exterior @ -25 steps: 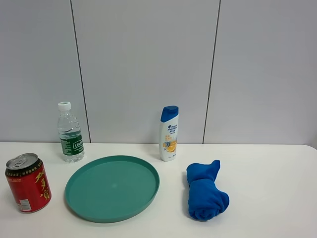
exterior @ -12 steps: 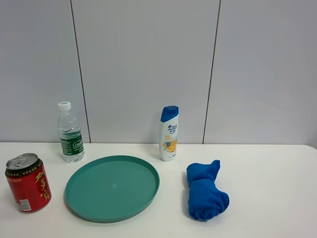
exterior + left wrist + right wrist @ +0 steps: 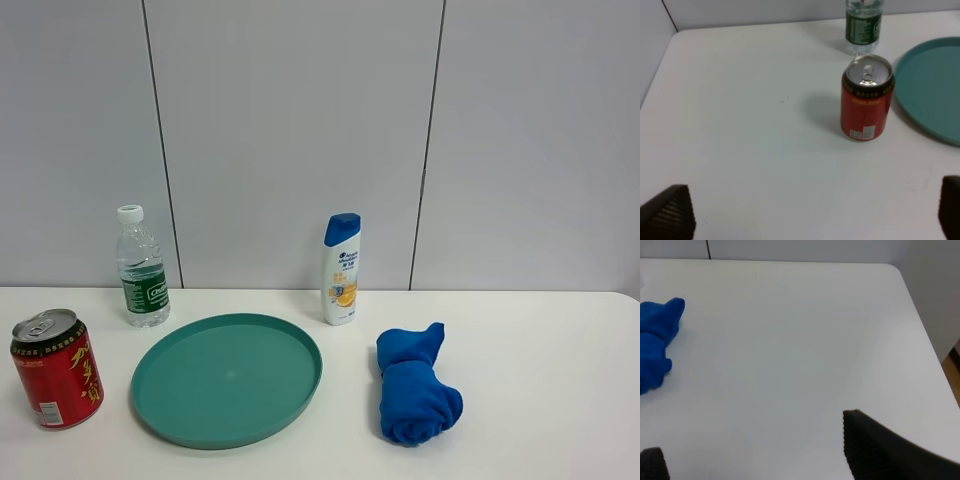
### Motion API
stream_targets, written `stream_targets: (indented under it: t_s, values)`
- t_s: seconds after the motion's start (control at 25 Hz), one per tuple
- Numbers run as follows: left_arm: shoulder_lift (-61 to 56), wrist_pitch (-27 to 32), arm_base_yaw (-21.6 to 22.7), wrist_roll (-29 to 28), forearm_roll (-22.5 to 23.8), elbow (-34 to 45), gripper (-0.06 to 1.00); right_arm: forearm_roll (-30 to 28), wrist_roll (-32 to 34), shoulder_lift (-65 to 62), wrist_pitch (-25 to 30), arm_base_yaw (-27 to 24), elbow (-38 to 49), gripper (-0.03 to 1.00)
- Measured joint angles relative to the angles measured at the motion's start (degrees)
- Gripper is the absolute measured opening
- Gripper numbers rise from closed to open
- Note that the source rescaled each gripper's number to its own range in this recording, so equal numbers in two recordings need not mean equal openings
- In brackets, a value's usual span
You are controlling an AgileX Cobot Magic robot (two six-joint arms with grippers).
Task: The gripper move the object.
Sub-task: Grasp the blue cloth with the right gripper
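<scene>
A red drink can (image 3: 56, 368) stands at the table's front left, and also shows in the left wrist view (image 3: 866, 98). A teal plate (image 3: 227, 378) lies to its right. A rolled blue cloth (image 3: 414, 388) lies right of the plate; the right wrist view (image 3: 655, 344) shows part of it. My left gripper (image 3: 810, 215) is open and empty, back from the can and well apart from it. My right gripper (image 3: 755, 452) is open and empty over bare table, apart from the cloth. Neither gripper shows in the exterior view.
A clear water bottle (image 3: 141, 269) with a green label stands behind the can. A white shampoo bottle (image 3: 341, 269) with a blue cap stands behind the plate. A grey panelled wall rises behind the white table (image 3: 540, 360). The table's right edge (image 3: 922, 325) is near my right gripper.
</scene>
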Motion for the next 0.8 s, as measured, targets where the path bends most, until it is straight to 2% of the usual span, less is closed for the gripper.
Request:
stream_targets:
  t_s: [0.16,0.32,0.44,0.48,0.68,0.8]
  values:
    - [0.0,0.0,0.0,0.0,0.0,0.0,1.0,0.8,-0.3,0.0,0.0,0.0,0.0,0.54]
    - [0.0,0.0,0.0,0.0,0.0,0.0,1.0,7.2,-0.6,1.1,-2.2,0.0,-4.6,0.54]
    - [0.0,0.0,0.0,0.0,0.0,0.0,1.0,12.3,-1.9,7.7,-3.2,0.0,-11.9,0.55]
    - [0.0,0.0,0.0,0.0,0.0,0.0,1.0,14.1,-3.3,10.0,-3.2,0.0,-14.7,0.58]
    - [0.0,0.0,0.0,0.0,0.0,0.0,1.0,21.9,-12.1,23.1,-7.8,0.0,-26.2,0.9]
    - [0.0,0.0,0.0,0.0,0.0,0.0,1.0,27.8,-16.8,31.2,-9.1,0.0,-31.4,0.95]
